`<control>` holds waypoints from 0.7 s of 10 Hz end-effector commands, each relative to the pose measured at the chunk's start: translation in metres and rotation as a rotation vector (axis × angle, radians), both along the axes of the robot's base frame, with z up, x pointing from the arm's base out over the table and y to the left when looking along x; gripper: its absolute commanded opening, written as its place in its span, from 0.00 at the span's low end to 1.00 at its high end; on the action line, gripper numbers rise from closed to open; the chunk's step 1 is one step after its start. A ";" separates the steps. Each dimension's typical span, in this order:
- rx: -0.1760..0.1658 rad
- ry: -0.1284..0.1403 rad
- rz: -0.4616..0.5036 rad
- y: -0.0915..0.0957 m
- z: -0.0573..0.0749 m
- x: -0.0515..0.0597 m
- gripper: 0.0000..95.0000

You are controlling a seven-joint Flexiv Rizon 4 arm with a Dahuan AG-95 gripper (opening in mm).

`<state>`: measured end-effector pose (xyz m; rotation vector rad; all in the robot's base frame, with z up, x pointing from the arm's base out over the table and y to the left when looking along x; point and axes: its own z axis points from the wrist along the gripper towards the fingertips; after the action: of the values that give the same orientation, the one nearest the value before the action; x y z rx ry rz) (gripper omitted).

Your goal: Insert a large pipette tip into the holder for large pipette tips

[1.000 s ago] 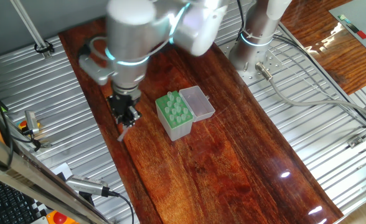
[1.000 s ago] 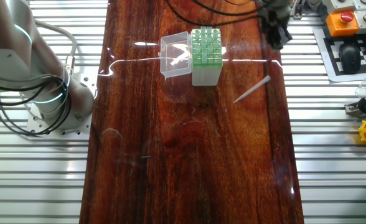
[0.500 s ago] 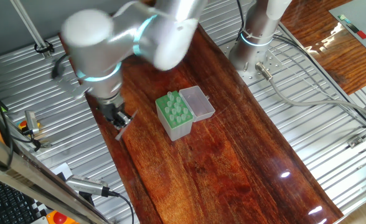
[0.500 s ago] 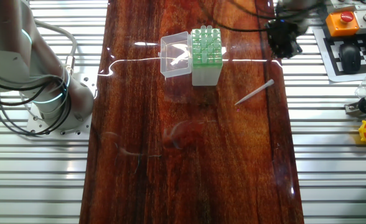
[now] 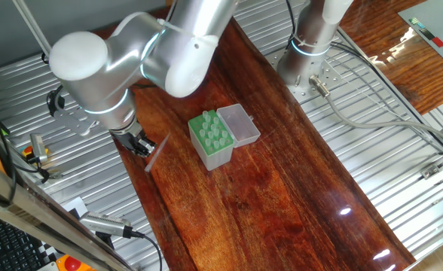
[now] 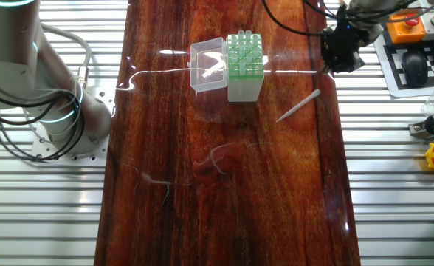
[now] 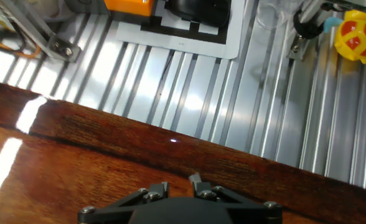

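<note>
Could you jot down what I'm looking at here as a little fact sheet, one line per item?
table: dark reddish wooden board on a ribbed metal bench
pipette tip: lying flat on the board near its edge, untouched
tip box: green top with holes, upright on the board
lid: clear, swung open beside the box
end effector: over the board's edge, apart from the tip, holding nothing; fingers look nearly together
yellow toy: on the bench, off the board
</note>
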<state>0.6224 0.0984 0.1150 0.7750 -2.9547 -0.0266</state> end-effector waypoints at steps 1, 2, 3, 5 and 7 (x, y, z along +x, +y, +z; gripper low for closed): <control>0.002 -0.013 -0.017 0.000 0.000 0.000 0.00; 0.001 -0.013 -0.028 0.000 0.000 0.000 0.00; 0.001 -0.013 -0.037 0.000 0.000 0.000 0.00; 0.011 -0.017 -0.054 0.000 0.000 0.000 0.00; 0.015 -0.018 -0.077 0.000 0.000 0.000 0.00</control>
<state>0.6232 0.0990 0.1159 0.6630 -3.0050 -0.0479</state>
